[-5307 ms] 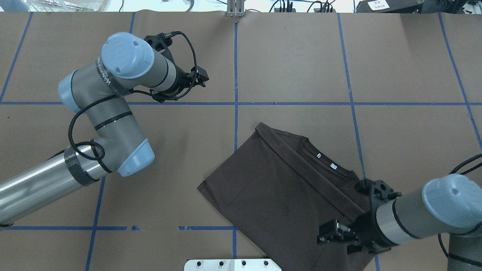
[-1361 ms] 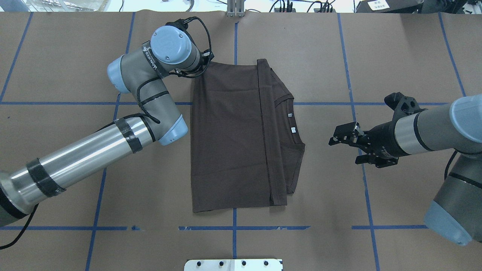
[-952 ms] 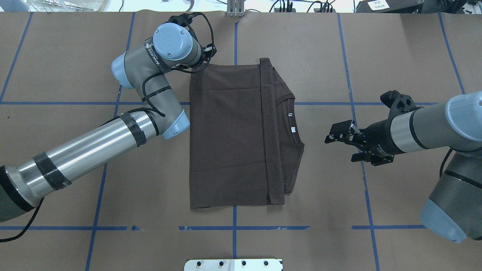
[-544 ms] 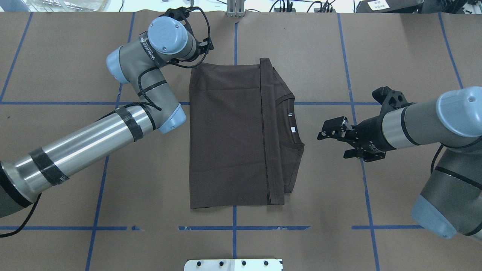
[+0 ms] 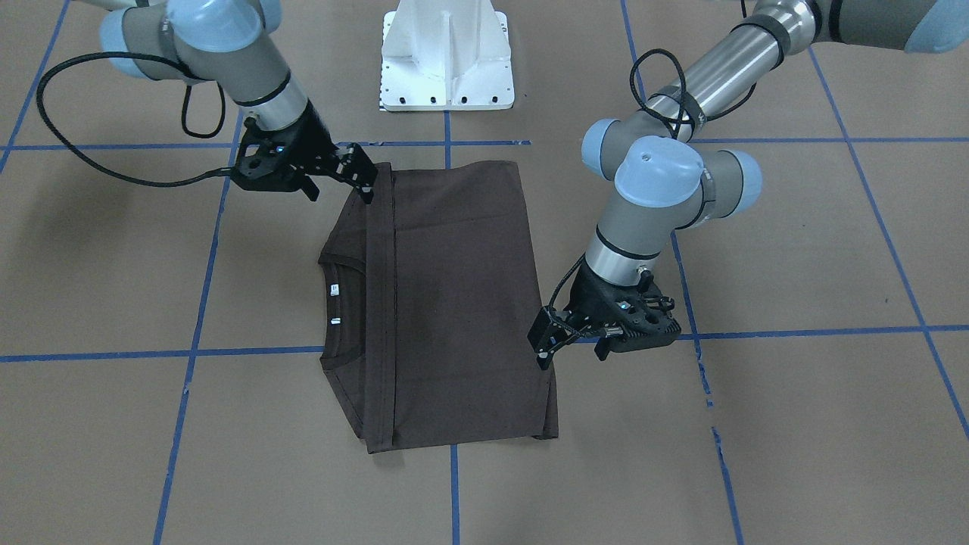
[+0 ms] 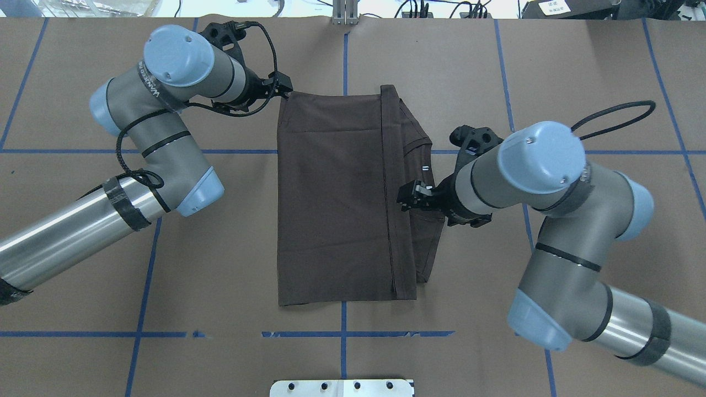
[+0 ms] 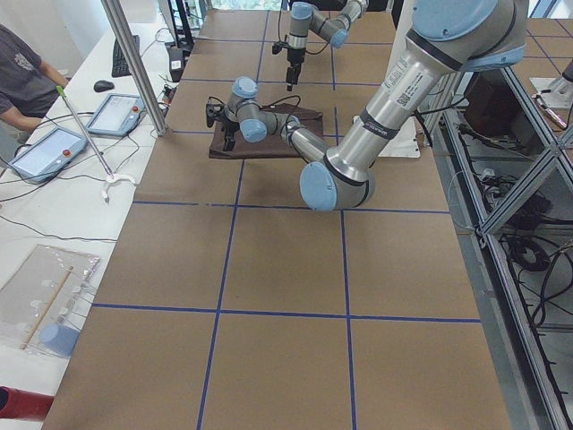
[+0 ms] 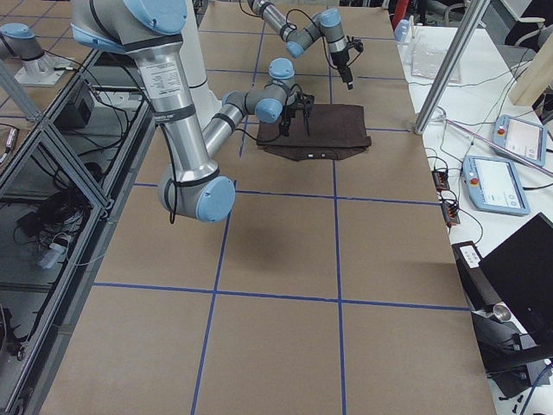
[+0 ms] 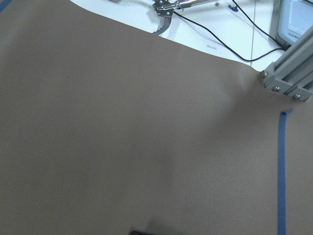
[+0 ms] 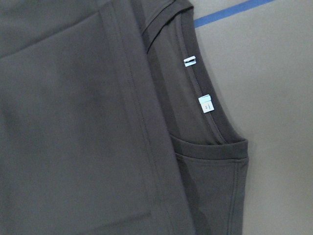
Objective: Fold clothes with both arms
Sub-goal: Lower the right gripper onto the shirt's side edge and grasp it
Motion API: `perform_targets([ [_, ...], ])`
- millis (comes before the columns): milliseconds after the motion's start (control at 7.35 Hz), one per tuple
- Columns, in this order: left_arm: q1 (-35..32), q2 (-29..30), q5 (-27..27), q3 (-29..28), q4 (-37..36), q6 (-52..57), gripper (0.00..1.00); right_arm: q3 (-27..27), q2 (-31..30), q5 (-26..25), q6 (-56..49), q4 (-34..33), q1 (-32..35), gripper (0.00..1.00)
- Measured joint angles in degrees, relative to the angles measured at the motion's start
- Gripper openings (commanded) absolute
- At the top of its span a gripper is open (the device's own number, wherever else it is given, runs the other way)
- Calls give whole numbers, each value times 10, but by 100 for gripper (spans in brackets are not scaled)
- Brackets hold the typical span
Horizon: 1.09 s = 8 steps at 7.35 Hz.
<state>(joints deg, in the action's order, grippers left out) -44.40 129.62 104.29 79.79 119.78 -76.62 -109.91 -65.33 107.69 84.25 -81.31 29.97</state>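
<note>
- Left gripper (image 6: pixel 282 88) hangs low with its jaws wide apart and nothing between them. Its tips are at the far corner of the T-shirt (image 6: pixel 331 193) on that arm's own side. I cannot tell whether they touch the cloth.
- Right gripper (image 6: pixel 409 198) hovers with its jaws apart, also empty, above the shirt's collar side.
- Straight below the right gripper, its wrist camera shows the ribbed collar (image 10: pixel 217 128) and two small white neck labels (image 10: pixel 206 104). Beside them is the long stitched edge of a folded-over panel.
- The dark brown shirt lies flat on the table (image 6: pixel 579 82) between the two grippers, folded into a tall rectangle.
- A wide smooth panel takes up the half toward the left gripper. A narrower strip with the neck opening shows past the fold toward the right gripper.
- Ahead of the left gripper, its wrist camera sees only bare brown paper. A blue tape line (image 9: pixel 281 171) runs along one side, and the table's far edge lies beyond.
- Behind both grippers, toward the robot, stands the white pedestal base (image 5: pixel 447 53), well apart from the shirt's near edge.
</note>
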Motion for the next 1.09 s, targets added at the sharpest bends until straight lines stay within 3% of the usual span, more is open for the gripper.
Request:
perform_targets([
  [272,-2,-35,7,70,-34,22,100,35,69,-79,-34,-102,-67,100],
  [544,-2,-46,8,91,-44,25,100,54,110,-102,-55,-200,-105,100],
  [1089,-1,-46,8,94,-46,20,100,71,107,-105,-65,-248,-134,100],
])
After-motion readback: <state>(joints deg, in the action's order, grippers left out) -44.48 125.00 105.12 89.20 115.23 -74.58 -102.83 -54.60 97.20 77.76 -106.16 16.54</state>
